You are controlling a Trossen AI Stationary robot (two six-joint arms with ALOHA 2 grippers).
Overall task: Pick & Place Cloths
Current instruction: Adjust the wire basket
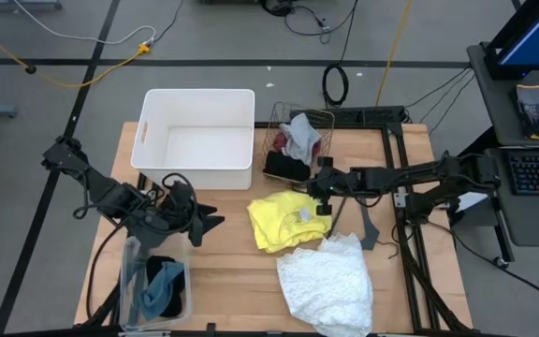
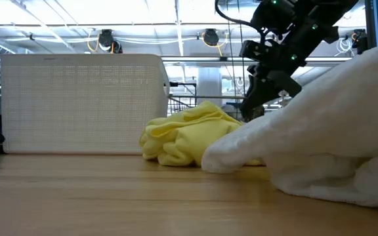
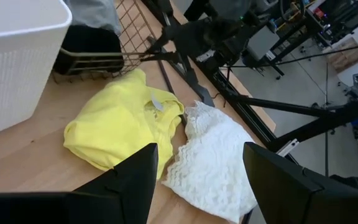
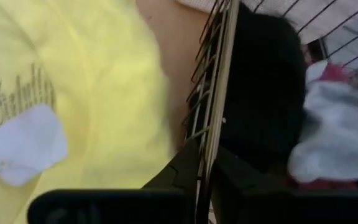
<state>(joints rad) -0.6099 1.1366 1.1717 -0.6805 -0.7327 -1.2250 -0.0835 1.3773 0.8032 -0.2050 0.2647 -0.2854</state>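
Note:
A wire basket (image 1: pixel 298 122) at the far middle of the table holds grey (image 4: pixel 334 130), maroon (image 4: pixel 334 71) and black (image 4: pixel 266 93) cloths. A yellow cloth (image 1: pixel 284 220) lies crumpled on the wood in front of it. The large white lacy cloth (image 1: pixel 330 281) lies nearer the front edge. My right gripper (image 1: pixel 324 195) reaches in from the right and is shut at the basket's near right corner. My left gripper (image 3: pixel 207 186) hovers open at the left (image 1: pixel 209 222), pointing toward the yellow cloth, with nothing between its fingers. My right gripper has the wire of the basket's near wall (image 4: pixel 211 134) between its two fingers, one finger on the yellow cloth's side and one on the basket's inner side by the black cloth. It comes slanting down from the table's right. The basket stands on the table.
A white plastic bin (image 1: pixel 197 139) stands at the far left of the basket. A clear container (image 1: pixel 155 281) at the near left holds a black and a grey-green cloth. A thin dark V-shaped bar (image 1: pixel 368 229) lies right of the yellow cloth.

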